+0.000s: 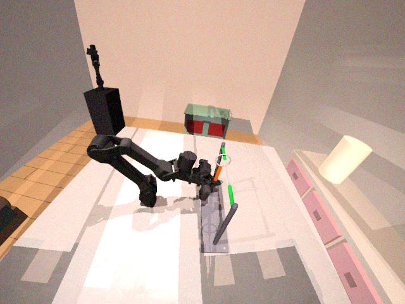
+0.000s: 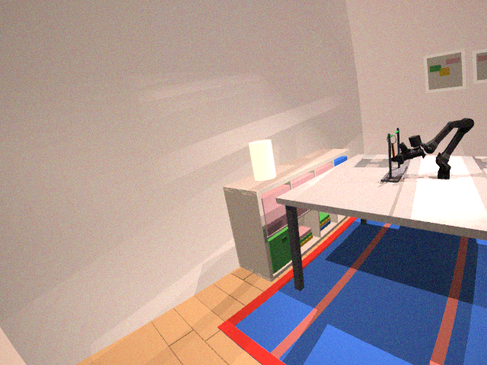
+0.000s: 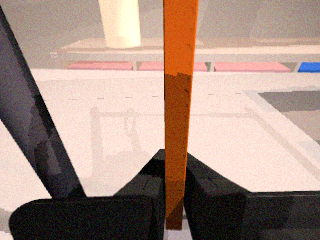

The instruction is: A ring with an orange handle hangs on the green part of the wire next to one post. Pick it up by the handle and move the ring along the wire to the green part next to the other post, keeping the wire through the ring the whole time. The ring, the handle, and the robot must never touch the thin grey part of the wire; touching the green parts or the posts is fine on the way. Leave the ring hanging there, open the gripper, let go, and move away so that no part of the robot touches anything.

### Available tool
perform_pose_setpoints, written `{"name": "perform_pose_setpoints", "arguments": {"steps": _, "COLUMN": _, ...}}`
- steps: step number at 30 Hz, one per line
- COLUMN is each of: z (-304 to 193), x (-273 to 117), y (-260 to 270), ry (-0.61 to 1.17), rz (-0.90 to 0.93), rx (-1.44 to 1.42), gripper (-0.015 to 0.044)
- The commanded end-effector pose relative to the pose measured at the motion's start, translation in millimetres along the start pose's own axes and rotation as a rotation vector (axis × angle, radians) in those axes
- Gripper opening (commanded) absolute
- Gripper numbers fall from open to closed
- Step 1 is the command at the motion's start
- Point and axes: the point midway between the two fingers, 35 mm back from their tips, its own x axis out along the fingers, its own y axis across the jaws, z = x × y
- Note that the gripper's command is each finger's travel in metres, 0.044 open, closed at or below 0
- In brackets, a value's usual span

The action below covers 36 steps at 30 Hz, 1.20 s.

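Gripping the lower end of the long flat orange handle (image 3: 177,125), the black pincer (image 3: 174,192) is nearly closed, its two dark fingers pressing either side of it. The handle is standing almost upright, carrying the thin pale ring (image 1: 223,159) at its top. In the top view the ring is sitting around the wire just below the far green segment (image 1: 223,152), near the far grey post (image 1: 221,149). The grey base plate (image 1: 209,225) is lying on the white desk (image 1: 147,228).
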Motion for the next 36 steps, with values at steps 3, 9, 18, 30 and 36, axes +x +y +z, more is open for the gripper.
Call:
{"name": "perform_pose_setpoints", "arguments": {"steps": 3, "z": 0.2, "x": -0.8, "y": 0.1, "ry": 0.0, "rz": 0.0, "rx": 0.0, "gripper": 0.016}}
{"name": "perform_pose_setpoints", "arguments": {"steps": 9, "z": 1.5, "x": -8.9, "y": 0.6, "ry": 0.001, "rz": -0.001, "rx": 0.001, "gripper": 0.016}}
{"name": "perform_pose_setpoints", "arguments": {"steps": 18, "z": 2.5, "x": -24.0, "y": 1.1, "ry": 0.003, "rz": -0.001, "rx": 0.003, "gripper": 0.016}}
{"name": "perform_pose_setpoints", "arguments": {"steps": 30, "z": 0.9, "x": -43.7, "y": 0.3, "ry": 0.006, "rz": -0.003, "rx": 0.006, "gripper": 0.016}}
{"name": "perform_pose_setpoints", "arguments": {"steps": 36, "z": -0.5, "x": -50.8, "y": -0.3, "ry": 0.007, "rz": -0.003, "rx": 0.007, "gripper": 0.016}}
